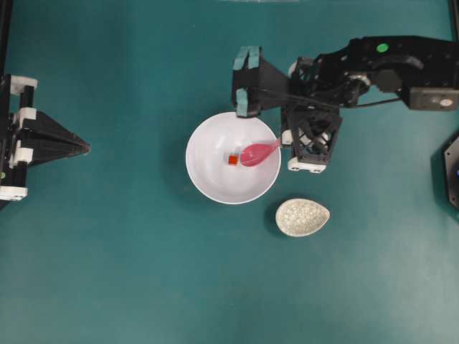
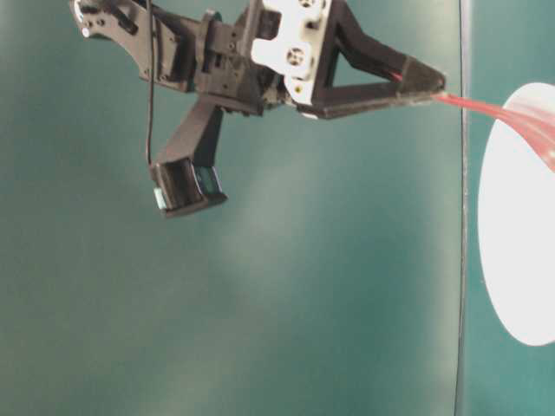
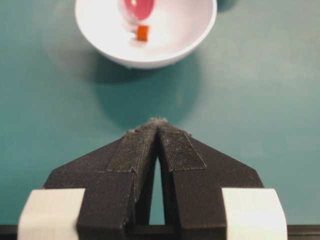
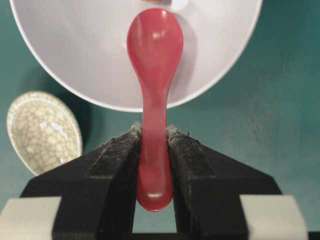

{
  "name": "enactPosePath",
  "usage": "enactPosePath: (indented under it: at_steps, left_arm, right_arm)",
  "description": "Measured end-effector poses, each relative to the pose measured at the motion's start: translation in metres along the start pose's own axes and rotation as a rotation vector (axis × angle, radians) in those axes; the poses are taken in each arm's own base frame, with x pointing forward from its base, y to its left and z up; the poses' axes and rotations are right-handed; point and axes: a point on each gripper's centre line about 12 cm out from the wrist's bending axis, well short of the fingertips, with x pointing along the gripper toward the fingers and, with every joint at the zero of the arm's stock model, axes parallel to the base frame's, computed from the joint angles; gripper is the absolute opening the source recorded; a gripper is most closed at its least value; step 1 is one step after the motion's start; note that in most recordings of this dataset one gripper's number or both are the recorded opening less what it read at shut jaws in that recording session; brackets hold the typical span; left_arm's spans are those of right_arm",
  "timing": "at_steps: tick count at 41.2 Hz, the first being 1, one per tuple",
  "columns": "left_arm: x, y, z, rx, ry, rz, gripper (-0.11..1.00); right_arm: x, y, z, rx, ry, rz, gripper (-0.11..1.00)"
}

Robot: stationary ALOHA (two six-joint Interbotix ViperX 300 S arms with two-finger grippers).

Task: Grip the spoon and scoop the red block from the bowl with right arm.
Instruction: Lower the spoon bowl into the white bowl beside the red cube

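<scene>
Right gripper clamps the glossy spoon, scoop inside the bowl. Red block sits just beside the scoop, possibly touching. Left gripper is closed, well apart.

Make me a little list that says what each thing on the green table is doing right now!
spoon: pink-red, handle clamped in the right end effector, scoop inside the bowl
red block: tiny cube on the bowl's floor, just beyond the scoop's tip, not yet scooped
bowl: big, round, white, mid-table
spoon rest: speckled off-white, oval, nothing on it, beside the bowl
left end effector: shut, holding nothing, apart from the bowl
table: teal-green
</scene>
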Motion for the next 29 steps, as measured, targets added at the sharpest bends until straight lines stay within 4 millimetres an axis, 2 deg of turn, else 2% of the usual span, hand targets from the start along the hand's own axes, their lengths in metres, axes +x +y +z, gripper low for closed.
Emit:
enactPosePath:
  at_steps: [22, 29]
  left_arm:
    - [0.000, 0.000, 0.001, 0.003, -0.002, 0.000, 0.00]
    - [0.000, 0.000, 0.000, 0.003, 0.000, 0.000, 0.00]
  right_arm:
    - [0.015, 0.007, 0.009, -0.021, 0.020, 0.010, 0.24]
    - [0.016, 0.005, 0.018, -0.024, -0.004, 0.003, 0.24]
